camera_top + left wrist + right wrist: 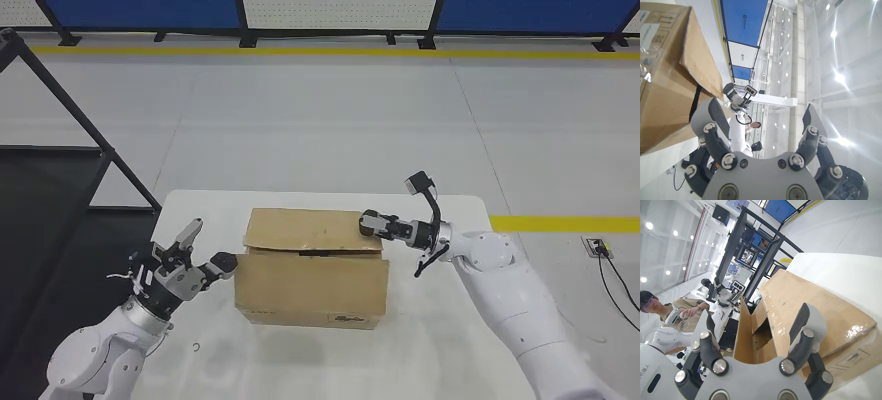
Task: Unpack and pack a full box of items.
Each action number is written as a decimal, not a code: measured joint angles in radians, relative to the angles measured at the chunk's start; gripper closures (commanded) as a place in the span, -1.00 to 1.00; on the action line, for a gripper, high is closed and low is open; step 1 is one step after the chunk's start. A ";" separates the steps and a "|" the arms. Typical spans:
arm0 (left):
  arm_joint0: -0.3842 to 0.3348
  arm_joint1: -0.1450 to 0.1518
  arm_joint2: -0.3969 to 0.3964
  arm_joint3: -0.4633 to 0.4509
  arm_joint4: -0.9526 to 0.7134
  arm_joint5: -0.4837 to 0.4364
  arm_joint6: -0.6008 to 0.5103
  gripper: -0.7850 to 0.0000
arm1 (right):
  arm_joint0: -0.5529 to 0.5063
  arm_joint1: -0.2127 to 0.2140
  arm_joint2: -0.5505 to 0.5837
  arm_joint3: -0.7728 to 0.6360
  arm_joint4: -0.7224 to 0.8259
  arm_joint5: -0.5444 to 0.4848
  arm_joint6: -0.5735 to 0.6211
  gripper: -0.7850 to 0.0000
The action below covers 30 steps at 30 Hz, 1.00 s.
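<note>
A brown cardboard box stands in the middle of the white table. Its top flaps are partly shut, with a dark slit between them. My right gripper is at the box's top right corner. In the right wrist view it is open, and a raised flap stands on edge between its fingers, untouched; the other flap lies flat. My left gripper hangs open beside the box's left end and holds nothing. The box's contents are hidden.
A black metal frame stands off the table's left side. A small ring-like bit lies on the table near the left arm. Bare table lies in front of the box and to its right.
</note>
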 measured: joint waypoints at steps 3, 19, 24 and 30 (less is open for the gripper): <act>-0.030 -0.005 0.031 0.015 0.004 0.015 0.043 -1.00 | -0.019 0.007 0.008 -0.031 -0.007 0.029 0.010 -1.00; -0.121 -0.025 0.126 0.107 0.038 0.042 0.116 -1.00 | -0.086 0.032 0.068 -0.126 0.143 0.106 0.129 -1.00; -0.131 -0.029 0.135 0.116 0.043 0.044 0.122 -1.00 | -0.079 0.035 0.072 -0.108 0.237 0.164 0.250 -1.00; -0.138 -0.033 0.143 0.112 0.047 0.051 0.122 -1.00 | -0.062 0.034 0.067 -0.063 0.249 0.196 0.276 -1.00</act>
